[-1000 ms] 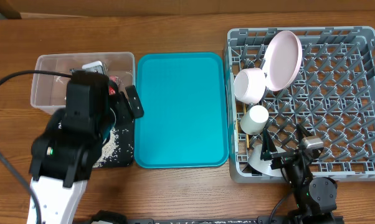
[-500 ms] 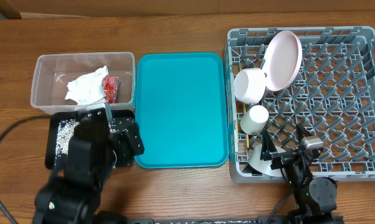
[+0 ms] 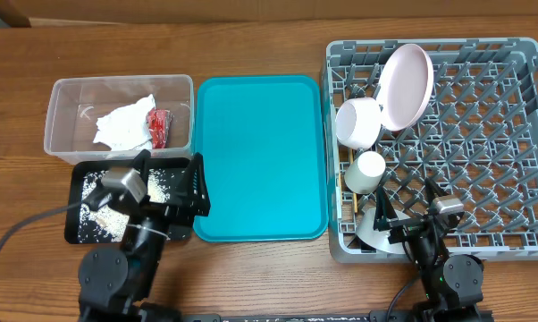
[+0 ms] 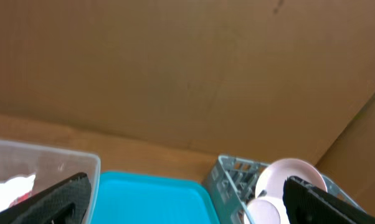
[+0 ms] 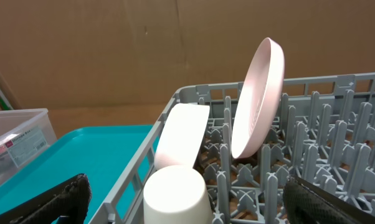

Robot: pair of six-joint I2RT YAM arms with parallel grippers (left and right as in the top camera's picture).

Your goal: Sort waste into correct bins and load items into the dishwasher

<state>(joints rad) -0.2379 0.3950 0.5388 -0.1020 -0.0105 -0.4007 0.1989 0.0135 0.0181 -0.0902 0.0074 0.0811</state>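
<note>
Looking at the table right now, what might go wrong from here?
The open left gripper hangs over the black tray of rice; a careless sweep might nudge the tray and scatter grains.
The pink plate stands on edge in the dish rack next to the white bowl; a jolt might tip it.
The open right gripper sits at the rack's front edge near the cup; advancing, it might bump the cup.

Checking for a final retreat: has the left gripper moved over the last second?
Yes. The left gripper pulled back from over the clear tub to over the black tray.
</note>
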